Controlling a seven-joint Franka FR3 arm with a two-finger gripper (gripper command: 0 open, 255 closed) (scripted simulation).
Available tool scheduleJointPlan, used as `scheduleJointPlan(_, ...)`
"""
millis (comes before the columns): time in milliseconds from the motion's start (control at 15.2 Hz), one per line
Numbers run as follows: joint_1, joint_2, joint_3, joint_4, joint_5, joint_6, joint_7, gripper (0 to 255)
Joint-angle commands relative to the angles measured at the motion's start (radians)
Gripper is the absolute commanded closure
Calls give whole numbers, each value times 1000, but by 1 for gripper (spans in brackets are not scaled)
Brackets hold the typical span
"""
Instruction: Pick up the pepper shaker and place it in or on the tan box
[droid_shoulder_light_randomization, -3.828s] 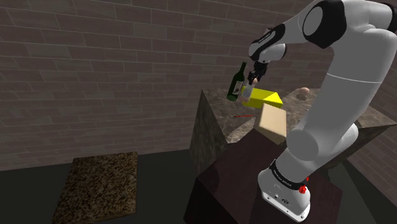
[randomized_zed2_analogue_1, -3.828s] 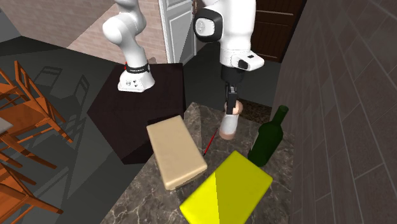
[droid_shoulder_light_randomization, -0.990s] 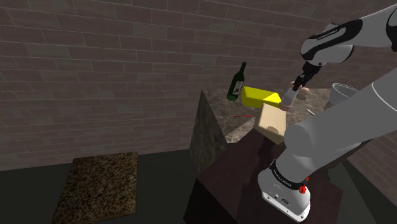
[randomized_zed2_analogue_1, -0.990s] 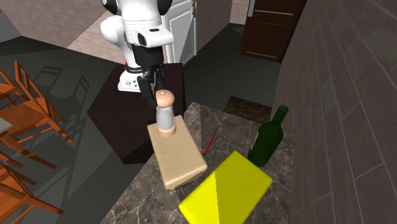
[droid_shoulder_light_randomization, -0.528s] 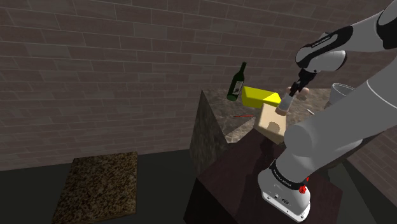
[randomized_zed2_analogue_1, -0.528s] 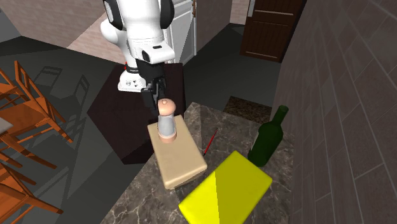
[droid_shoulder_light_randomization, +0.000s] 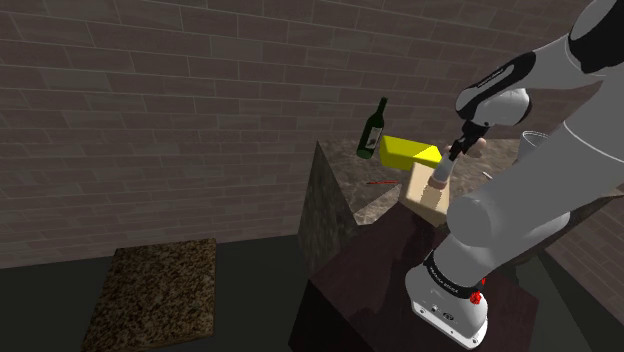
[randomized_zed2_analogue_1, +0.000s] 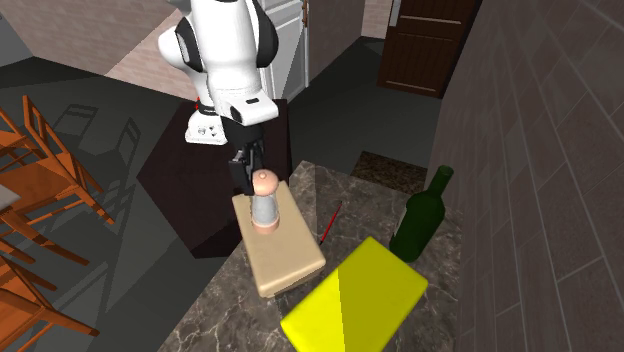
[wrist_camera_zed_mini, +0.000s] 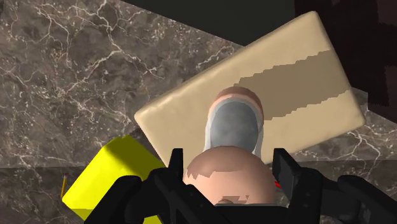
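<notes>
The pepper shaker (randomized_zed2_analogue_1: 264, 203), a grey body with a pinkish knob and foot, stands upright on the middle of the tan box (randomized_zed2_analogue_1: 285, 250). My gripper (randomized_zed2_analogue_1: 252, 172) is shut on its knob from above. In the wrist view the fingers (wrist_camera_zed_mini: 175, 167) clasp the round knob, the shaker (wrist_camera_zed_mini: 234, 127) points down at the tan box (wrist_camera_zed_mini: 305, 83), and its foot rests on the lid. In the shoulder view the shaker (droid_shoulder_light_randomization: 441, 178) hangs under the gripper (droid_shoulder_light_randomization: 463, 143) at the tan box (droid_shoulder_light_randomization: 420, 186).
A yellow box (randomized_zed2_analogue_1: 355, 300) lies beside the tan box on the marble counter (randomized_zed2_analogue_1: 220, 315), with a green wine bottle (randomized_zed2_analogue_1: 420, 215) near the brick wall and a thin red stick (randomized_zed2_analogue_1: 328, 222) between them. The dark stand (randomized_zed2_analogue_1: 190, 180) and orange chairs (randomized_zed2_analogue_1: 30, 190) lie beyond.
The gripper carried the shaker from beside the bottle over to the tan box, then lowered it over the last second until its foot met the lid.
</notes>
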Motion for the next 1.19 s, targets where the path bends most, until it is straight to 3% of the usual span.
scheduleJointPlan(0,3,20,-4,-4,16,23,-10,255)
scheduleJointPlan(462,3,20,-3,-4,16,23,-10,255)
scheduleJointPlan(528,3,20,-3,-4,16,23,-10,0)
scheduleJointPlan(858,3,20,-3,-4,16,23,-10,0)
scheduleJointPlan(1122,-14,-117,33,21,-76,-127,58,0)
